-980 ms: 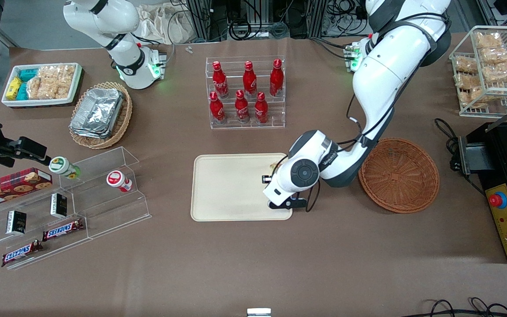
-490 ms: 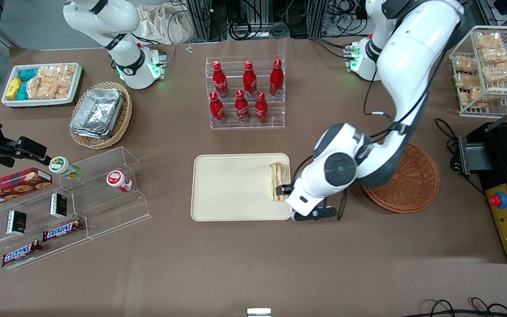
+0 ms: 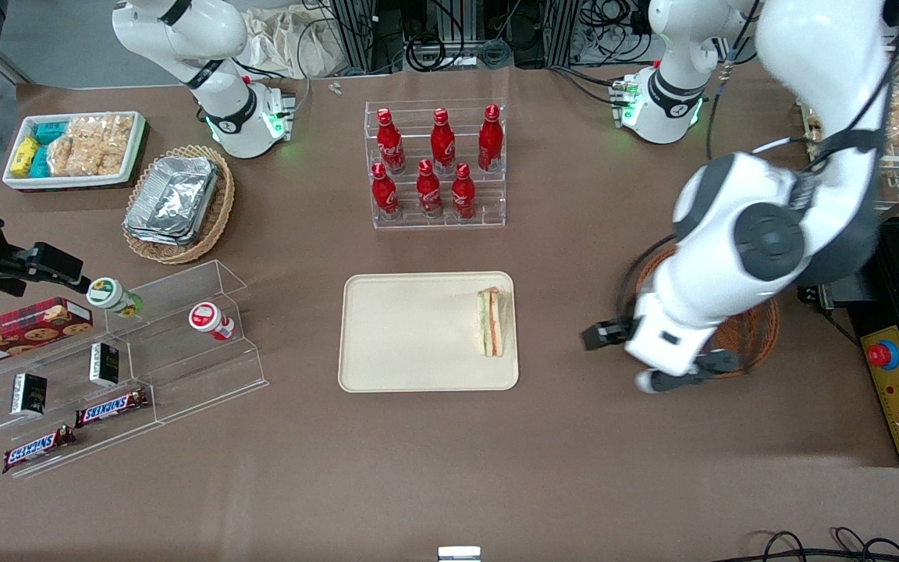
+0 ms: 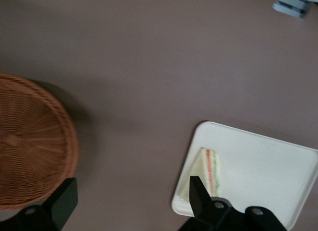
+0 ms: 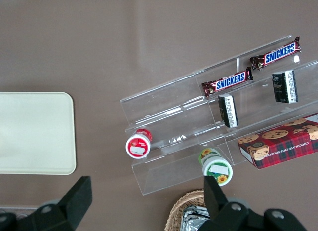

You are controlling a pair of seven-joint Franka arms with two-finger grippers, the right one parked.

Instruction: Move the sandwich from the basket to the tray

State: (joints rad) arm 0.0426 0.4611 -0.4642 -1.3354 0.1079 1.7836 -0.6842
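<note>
- Since the previous instants the gripper (image 3: 604, 336) has left the tray (image 3: 410, 336) and risen away toward the working arm's end of the table (image 3: 449, 468); it now hangs above bare table between the tray and the basket (image 3: 746, 336), whereas half a second ago it was at the sandwich (image 3: 491, 321).
- Gripper state: fingers (image 4: 198, 191) spread wide apart, nothing between them (wrist view).
- Sandwich: lies on the tray, just inside the short edge that faces the basket, filling layers showing along its exposed side; it has stayed put since release.
- Tray (image 4: 268, 166): flat on the table, nearer the front camera than the bottle rack (image 3: 438, 168).
- Basket (image 4: 30, 141): holds nothing in the wrist view; in the front view the arm covers much of it.
- Sandwich (image 4: 207, 172) and basket are well apart, with bare table between.
</note>
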